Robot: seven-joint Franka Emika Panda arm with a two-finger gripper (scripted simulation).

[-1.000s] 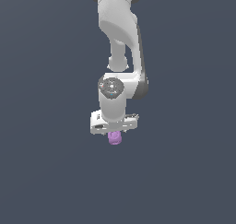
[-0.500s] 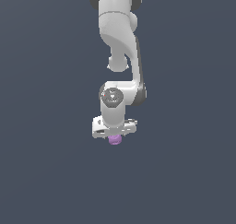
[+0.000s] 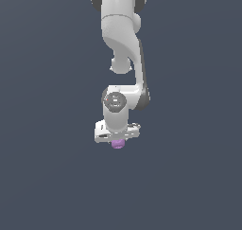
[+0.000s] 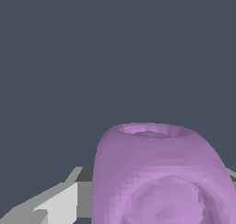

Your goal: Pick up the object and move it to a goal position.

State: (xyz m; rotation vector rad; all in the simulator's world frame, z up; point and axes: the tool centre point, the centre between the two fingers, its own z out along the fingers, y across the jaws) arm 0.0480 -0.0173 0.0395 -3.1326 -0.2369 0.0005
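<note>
The object is a small light-purple stubby cylinder poking out just below the white hand of the arm in the exterior view. My gripper is shut on it, with the fingers mostly hidden behind the hand. In the wrist view the object fills much of the picture, close to the camera, with a shallow hollow in its far end. A grey-white finger shows beside it. No goal marker shows in either view.
The white arm hangs down from the top of the exterior view, its wrist bent over the hand. Everything around it is a plain dark grey-blue background.
The arm has moved a little lower in the exterior view. The fingers have closed on the object.
</note>
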